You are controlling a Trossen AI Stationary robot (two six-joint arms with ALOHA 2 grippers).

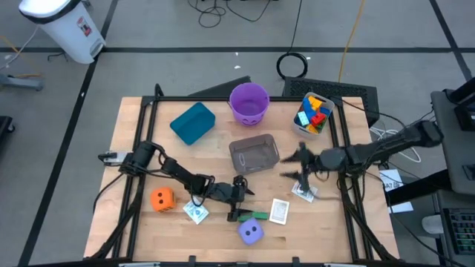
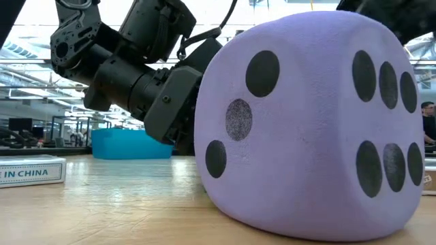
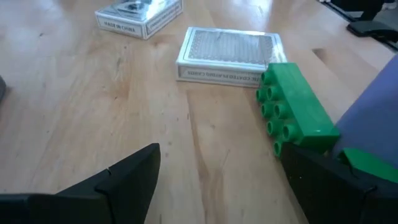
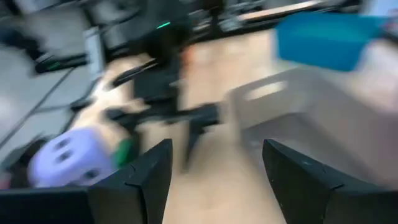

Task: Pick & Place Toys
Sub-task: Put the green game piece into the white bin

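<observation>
A light wooden bench [image 1: 133,126] stands on a grey floor crossed by dark lines and cables, with a white bin [image 1: 63,26] off its far left corner; the low view looks past a teal bin [image 2: 133,144] into an open hall. On the bench sit a purple bucket [image 1: 249,102], a clear tub [image 1: 254,153] and a second tub of coloured blocks [image 1: 313,113]. The left gripper [image 1: 241,204] hangs low near the front edge, its fingers [image 3: 118,180] spread wide and holding nothing; a green block [image 3: 295,109] lies just ahead of one finger, touching a card box [image 3: 227,53], with the purple die [image 1: 251,231] beside it. An orange die [image 1: 162,199] sits farther left. The right gripper [image 1: 303,167] hovers beside the clear tub above another card box [image 1: 304,192], fingers apart and empty. The right wrist view is smeared, and the purple die fills much of the low view, hiding the bench behind.
</observation>
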